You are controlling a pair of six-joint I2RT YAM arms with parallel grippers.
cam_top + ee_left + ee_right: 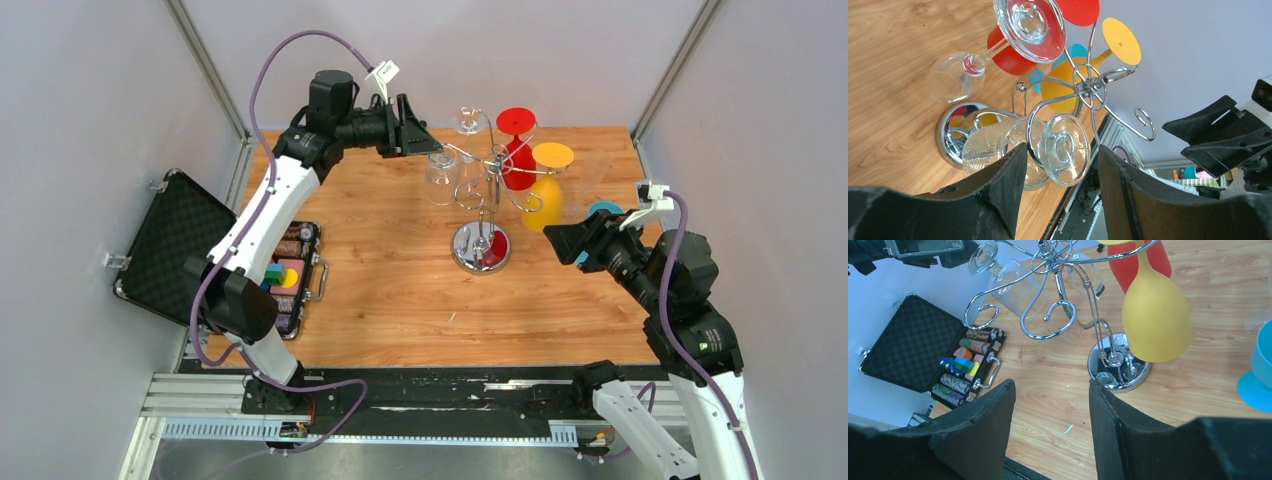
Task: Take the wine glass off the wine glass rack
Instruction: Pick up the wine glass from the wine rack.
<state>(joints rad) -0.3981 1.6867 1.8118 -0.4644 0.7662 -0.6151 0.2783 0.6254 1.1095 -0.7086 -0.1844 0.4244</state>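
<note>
The clear wine glass with a patterned bowl (990, 150) hung upside down by its foot from a curled arm of the shiny chrome wire rack with a round mirrored base (1091, 87). Its foot lay between the spread fingers of the left pincer (1062, 151), which stood open around it without plainly touching it. Beyond that pincer hung a second clear glass (1030, 27), a red glass (517, 160) and a yellow glass (1155, 315). The right pincer (1050, 387) was also open and empty, with the mirrored base just ahead of it, an open black foam-lined case (903, 345) of stacked chips (950, 387) and small coloured blocks (964, 362) to its left, and a teal glass (1260, 375) standing to its right.
</note>
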